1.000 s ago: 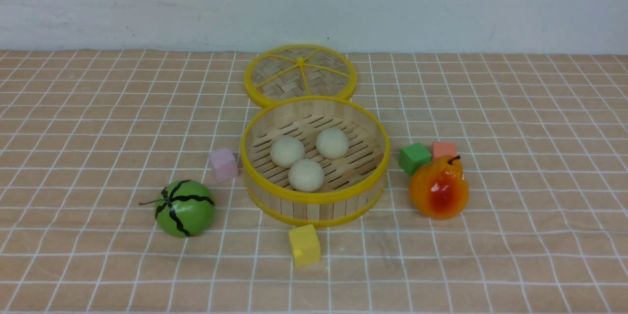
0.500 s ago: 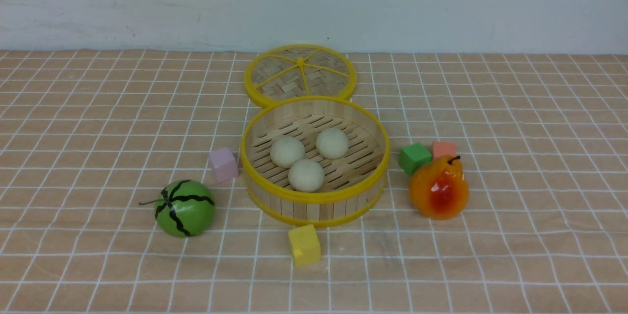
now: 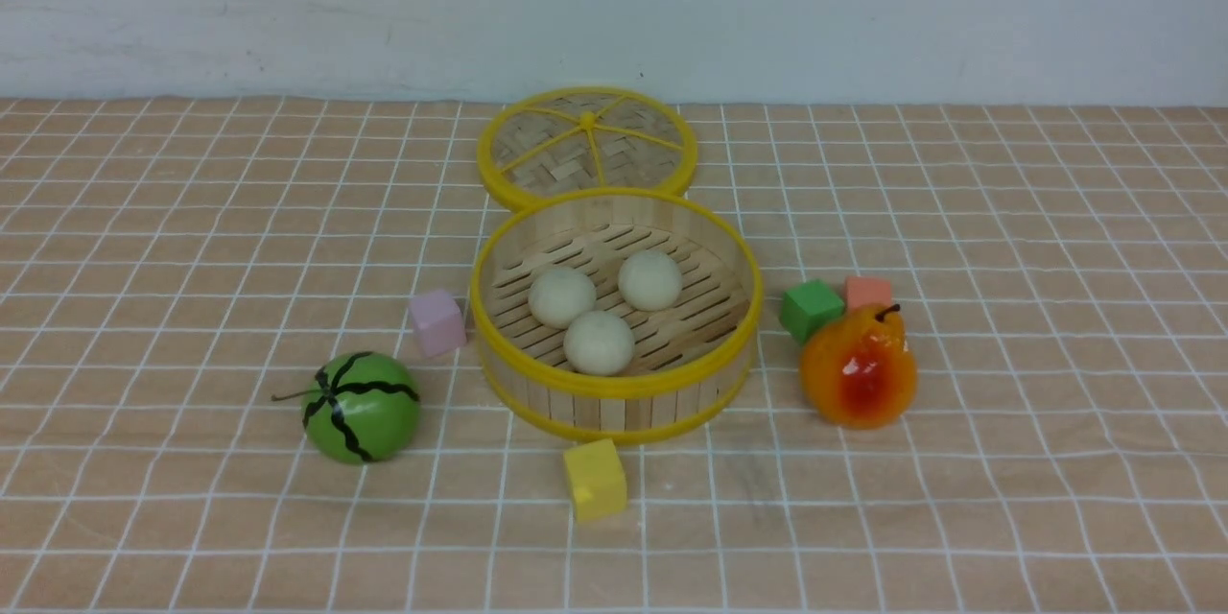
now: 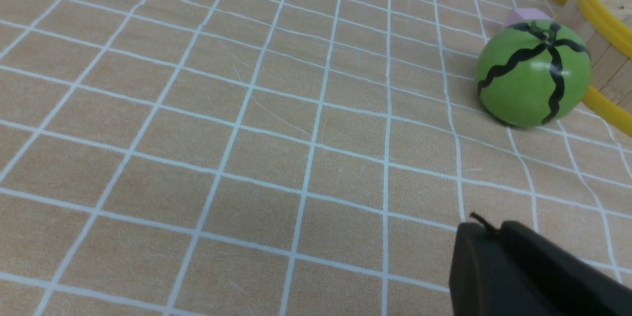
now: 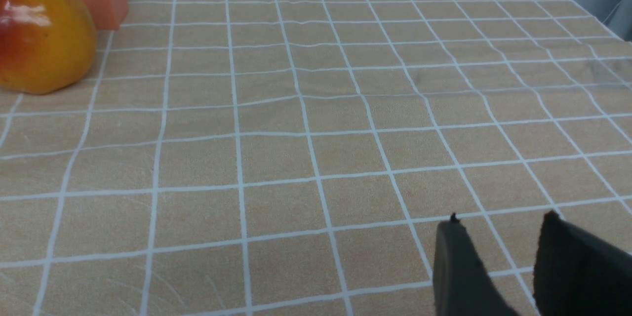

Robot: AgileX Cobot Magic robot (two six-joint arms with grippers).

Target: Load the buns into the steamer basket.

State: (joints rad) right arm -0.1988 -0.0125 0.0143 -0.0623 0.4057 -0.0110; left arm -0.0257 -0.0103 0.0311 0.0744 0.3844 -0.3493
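Steamer basket (image 3: 616, 382): holds three buns (image 3: 602, 307). Left gripper (image 4: 486, 231): clenched, empty, near melon (image 4: 534, 73). Right gripper (image 5: 498, 229): parted, empty, above the tablecloth (image 5: 276, 148).

A table covered in tan cloth with a white grid (image 3: 192, 211) fills the frame. At centre sits a round bamboo steamer basket (image 3: 616, 386), a flat woven lid (image 3: 586, 146) behind it, a green striped melon (image 3: 362, 406) lower left, an orange pear (image 3: 859, 367) right, and small coloured cubes (image 3: 595, 480) scattered around.

I see three cream-white dough buns (image 3: 596, 312) clustered in the round bamboo-slat steamer basket (image 3: 616, 388). Behind the basket lies the flat woven bamboo lid (image 3: 586, 150) (touching its rim). Left of it sits the small pink cube (image 3: 437, 322), right the small green cube (image 3: 811, 309), before it the small yellow cube (image 3: 595, 480).
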